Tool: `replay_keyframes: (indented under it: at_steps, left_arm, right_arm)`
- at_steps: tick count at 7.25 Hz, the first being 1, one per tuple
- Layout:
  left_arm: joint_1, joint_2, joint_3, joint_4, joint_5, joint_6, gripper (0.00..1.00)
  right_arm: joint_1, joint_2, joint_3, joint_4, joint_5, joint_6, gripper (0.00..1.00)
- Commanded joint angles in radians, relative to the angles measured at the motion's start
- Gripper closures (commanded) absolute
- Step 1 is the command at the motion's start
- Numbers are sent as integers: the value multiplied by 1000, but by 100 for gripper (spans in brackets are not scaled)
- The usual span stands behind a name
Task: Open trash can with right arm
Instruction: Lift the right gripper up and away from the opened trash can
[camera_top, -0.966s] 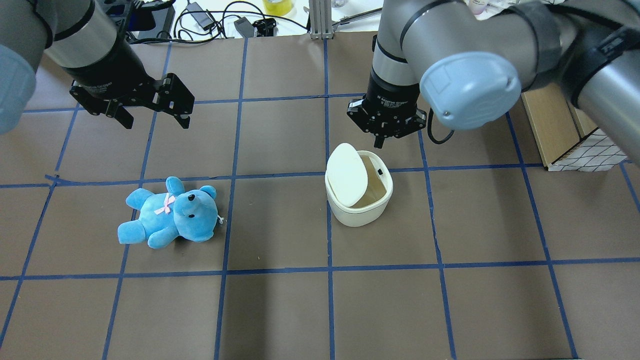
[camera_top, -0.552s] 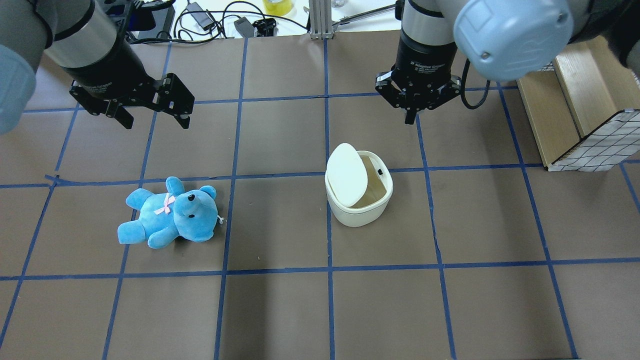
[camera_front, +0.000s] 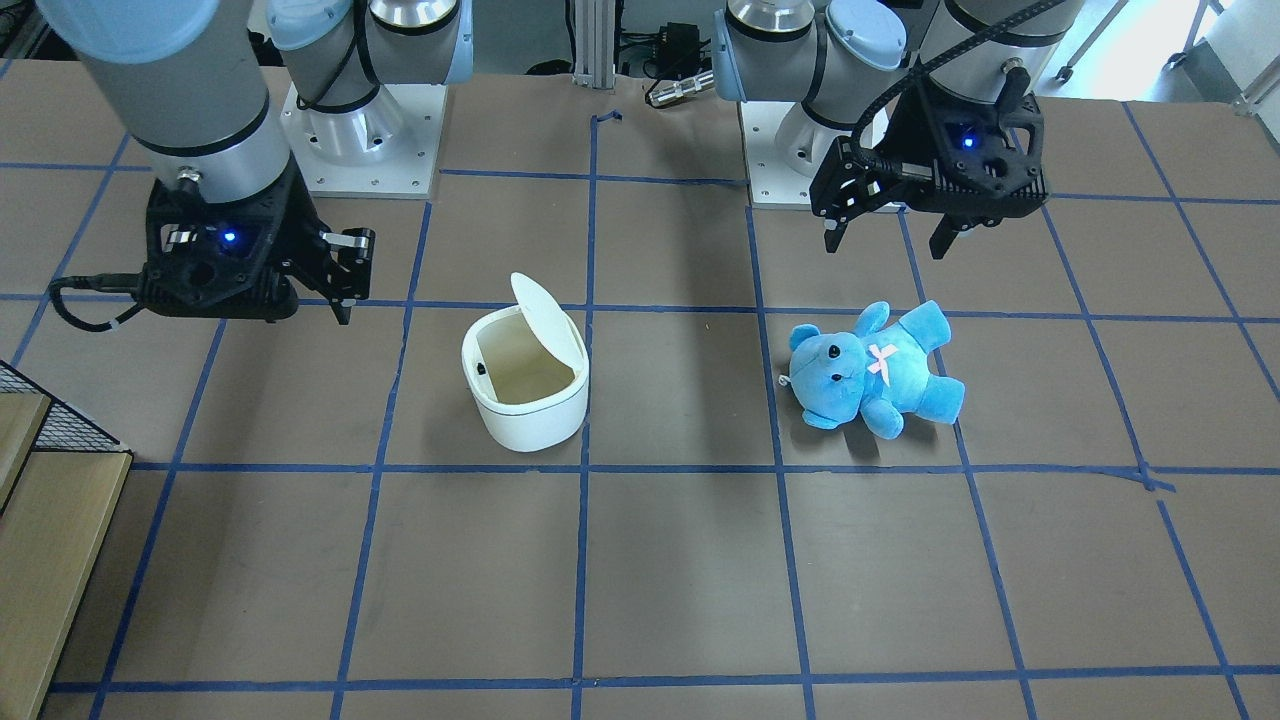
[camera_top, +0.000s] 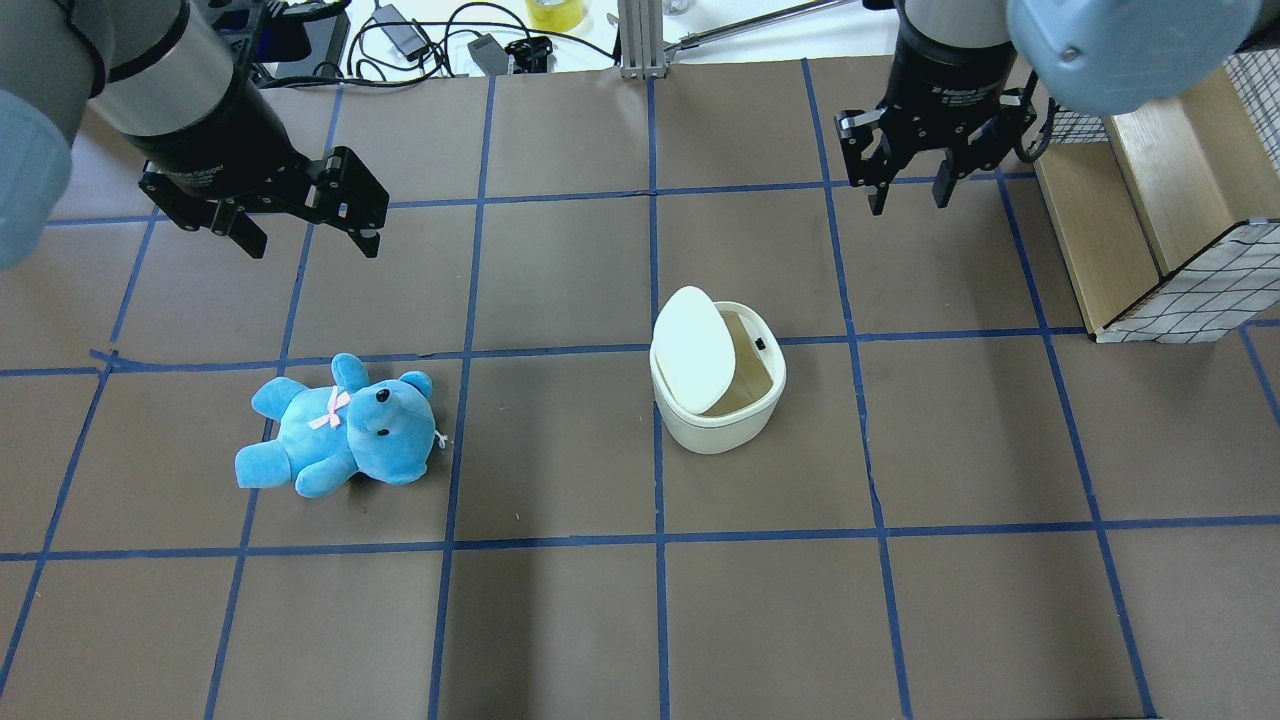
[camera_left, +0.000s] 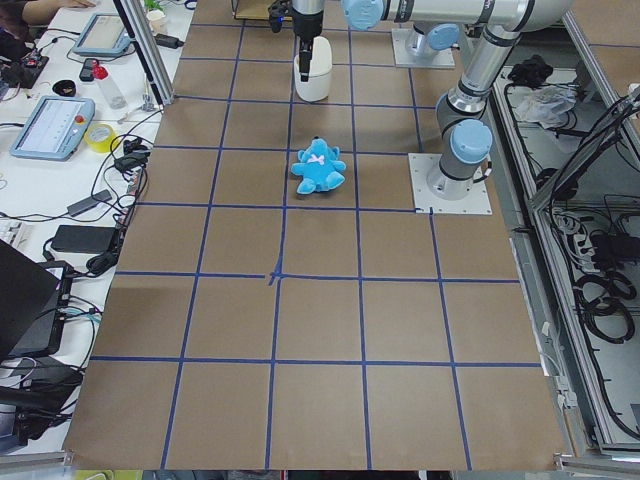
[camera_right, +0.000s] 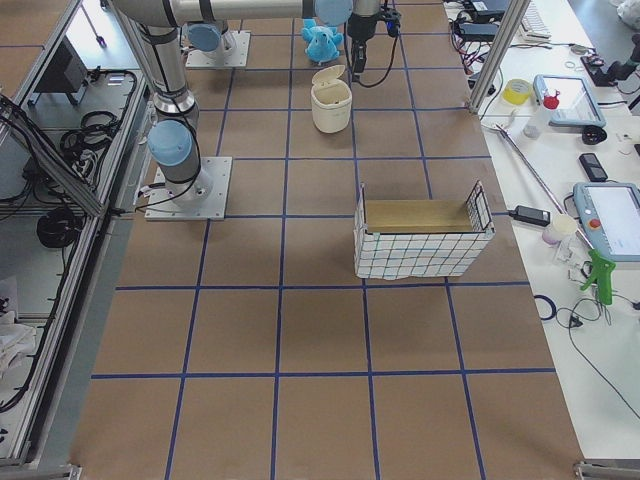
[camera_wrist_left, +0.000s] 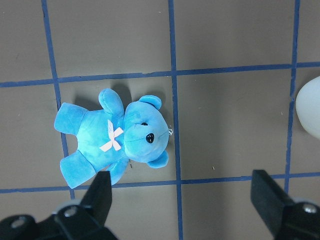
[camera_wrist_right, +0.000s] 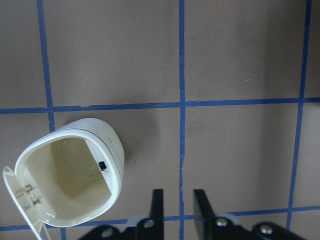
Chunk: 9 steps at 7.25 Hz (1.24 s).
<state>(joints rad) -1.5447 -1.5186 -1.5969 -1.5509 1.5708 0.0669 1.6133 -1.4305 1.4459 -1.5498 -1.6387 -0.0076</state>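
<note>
The white trash can (camera_top: 720, 425) stands at the table's middle with its flip lid (camera_top: 692, 350) raised on the left side, the beige inside showing. It also shows in the front view (camera_front: 530, 420) and the right wrist view (camera_wrist_right: 114, 150). My right gripper (camera_top: 910, 200) hangs above the table, behind and to the right of the can, touching nothing. Its jaws stand a narrow gap apart and hold nothing, as the right wrist view (camera_wrist_right: 178, 205) shows. My left gripper (camera_top: 310, 240) is wide open and empty above the far left.
A blue teddy bear (camera_top: 340, 425) lies on the table left of the can, below the left gripper. A wire basket with wooden panels (camera_top: 1150, 220) stands at the right edge. Cables and tools lie beyond the table's far edge.
My right gripper has moved away from the can, back and to the right, and its jaws have parted a little. The can's lid stays raised. The left arm has not moved.
</note>
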Motion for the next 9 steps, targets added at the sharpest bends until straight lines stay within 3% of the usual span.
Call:
replay_keyframes:
  at_steps: [1, 3, 6, 9]
  left_arm:
    - [0, 0, 0, 0, 0, 1, 0]
    - [0, 0, 0, 0, 0, 1, 0]
    - [0, 0, 0, 0, 0, 1, 0]
    - [0, 0, 0, 0, 0, 1, 0]
  right_arm:
    - [-59, 1, 1, 1, 8, -112, 1]
    - [-61, -1, -1, 7, 8, -111, 1]
    - [-61, -7, -2, 108, 83, -39, 1]
    - [-61, -16, -4, 108, 92, -29, 1]
